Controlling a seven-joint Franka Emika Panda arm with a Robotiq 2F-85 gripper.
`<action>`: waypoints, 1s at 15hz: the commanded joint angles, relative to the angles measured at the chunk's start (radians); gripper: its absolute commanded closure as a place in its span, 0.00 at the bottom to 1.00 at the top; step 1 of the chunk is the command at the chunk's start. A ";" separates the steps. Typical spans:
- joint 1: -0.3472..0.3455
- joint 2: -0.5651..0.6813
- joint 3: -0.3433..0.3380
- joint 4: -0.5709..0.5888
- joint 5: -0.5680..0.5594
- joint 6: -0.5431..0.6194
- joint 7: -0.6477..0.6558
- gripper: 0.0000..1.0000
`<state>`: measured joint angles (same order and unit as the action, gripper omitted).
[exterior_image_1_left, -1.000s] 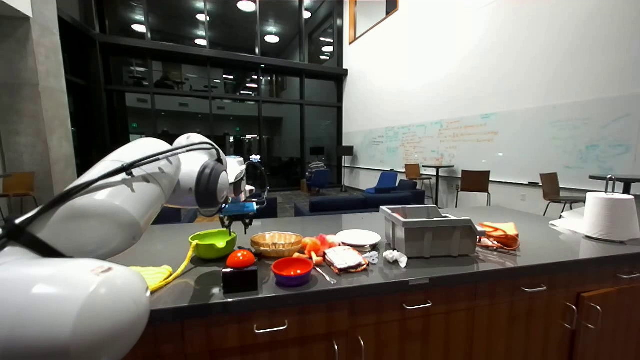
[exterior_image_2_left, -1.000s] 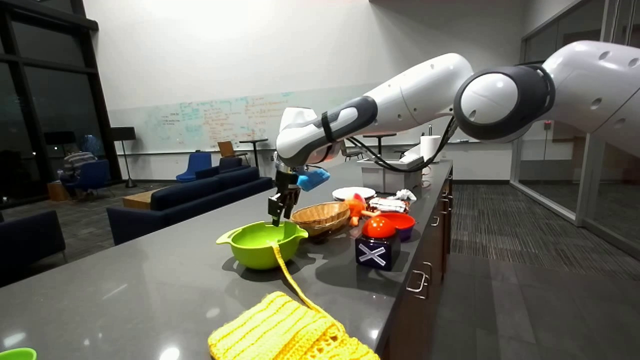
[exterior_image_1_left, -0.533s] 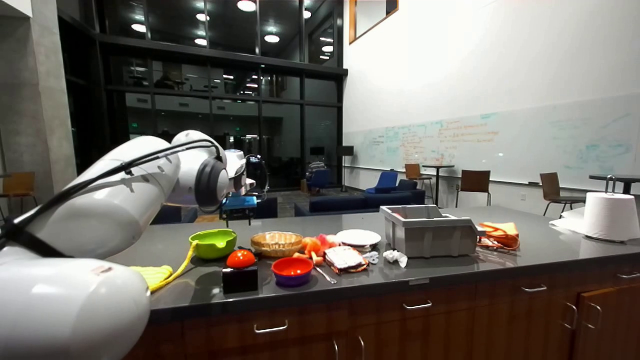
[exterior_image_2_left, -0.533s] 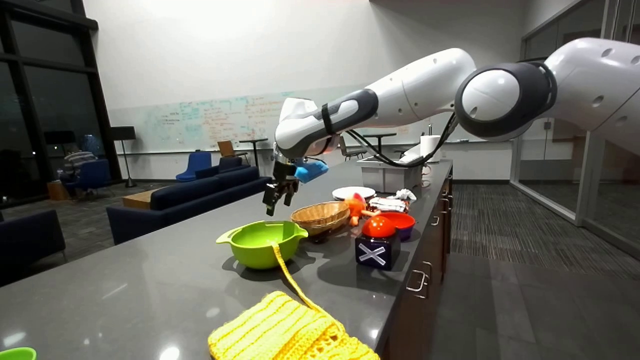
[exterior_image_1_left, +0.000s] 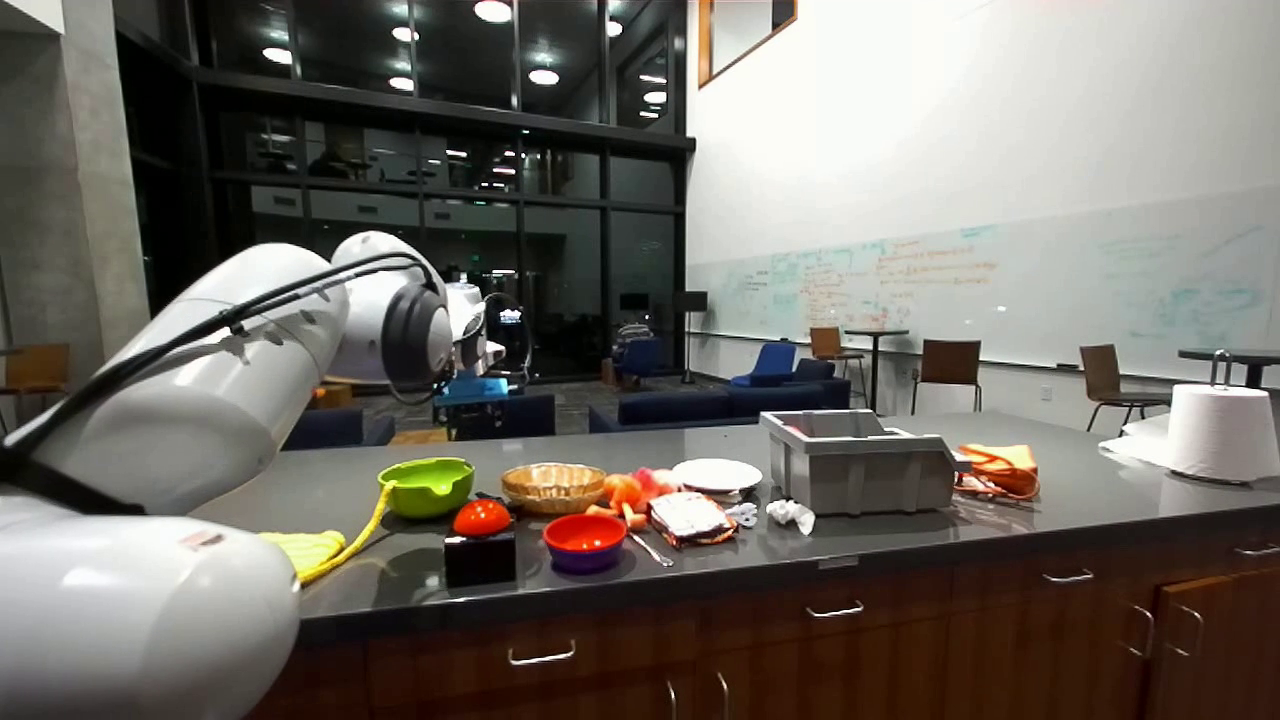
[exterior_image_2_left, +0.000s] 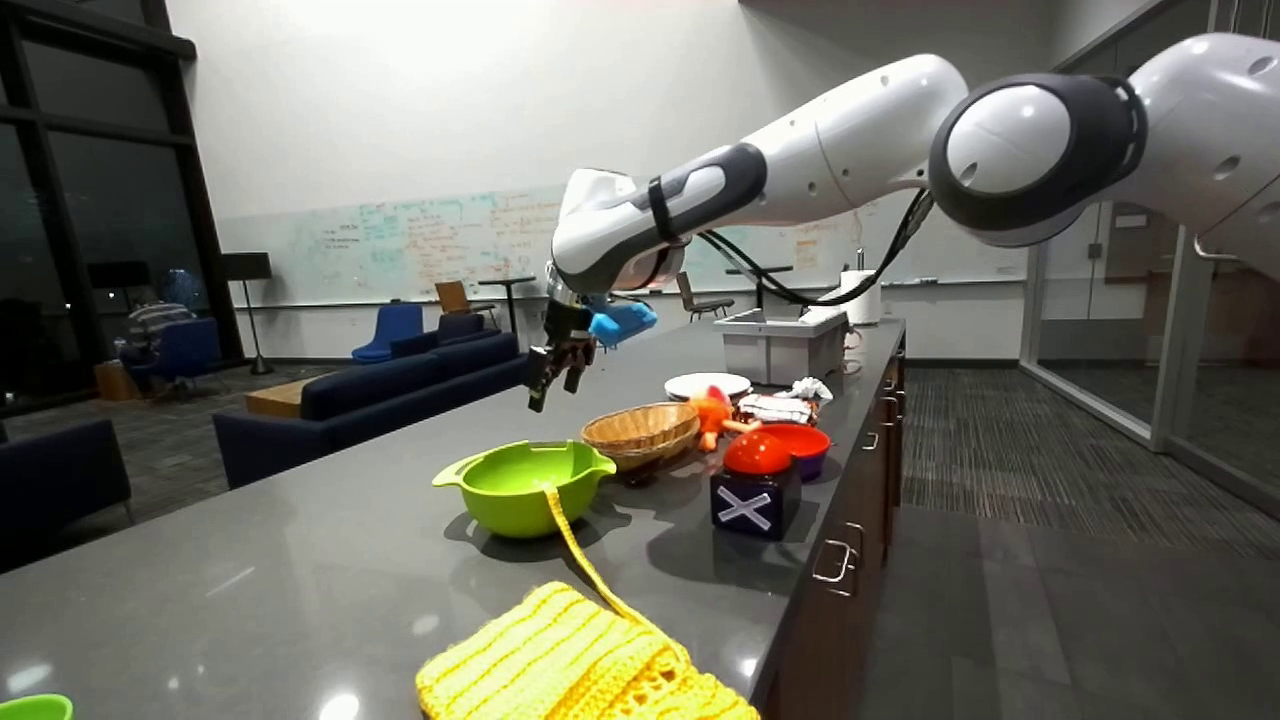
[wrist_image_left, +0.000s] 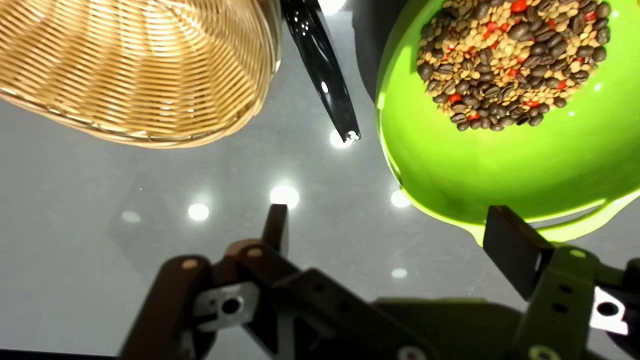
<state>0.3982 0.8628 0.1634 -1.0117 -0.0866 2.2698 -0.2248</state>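
Note:
My gripper (wrist_image_left: 389, 220) is open and empty, with its fingers wide apart in the wrist view. It hovers above the grey counter, higher than the green bowl (exterior_image_2_left: 515, 505); the raised gripper also shows in an exterior view (exterior_image_2_left: 556, 390). The bowl also shows in the wrist view (wrist_image_left: 480, 165), to the right and partly behind one finger. It holds a mix of dark beans, tan grains and red bits (wrist_image_left: 510, 70). A wicker basket (wrist_image_left: 150, 75) lies to the left. A glossy black handle-like thing (wrist_image_left: 325, 70) lies between basket and bowl. The gripper touches nothing visible.
A yellow knitted pouch (exterior_image_2_left: 560, 650) has a strap reaching to the bowl. A black box with a red dome (exterior_image_2_left: 755, 500), a red-and-purple bowl (exterior_image_1_left: 585, 545), an orange plush toy (exterior_image_1_left: 625, 490), a white plate (exterior_image_1_left: 716, 474) and a grey bin (exterior_image_1_left: 860, 480) stand along the counter.
My gripper has risen from just above the green bowl to well above it, staying open. The arm's links have lifted too. The things on the counter have not moved.

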 joint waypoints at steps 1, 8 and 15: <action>-0.024 -0.166 0.016 -0.238 0.017 0.067 0.005 0.00; -0.050 -0.384 0.054 -0.550 0.048 0.181 -0.014 0.00; -0.125 -0.600 0.142 -0.884 0.153 0.246 -0.045 0.00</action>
<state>0.3253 0.4022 0.2547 -1.7035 0.0067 2.4718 -0.2318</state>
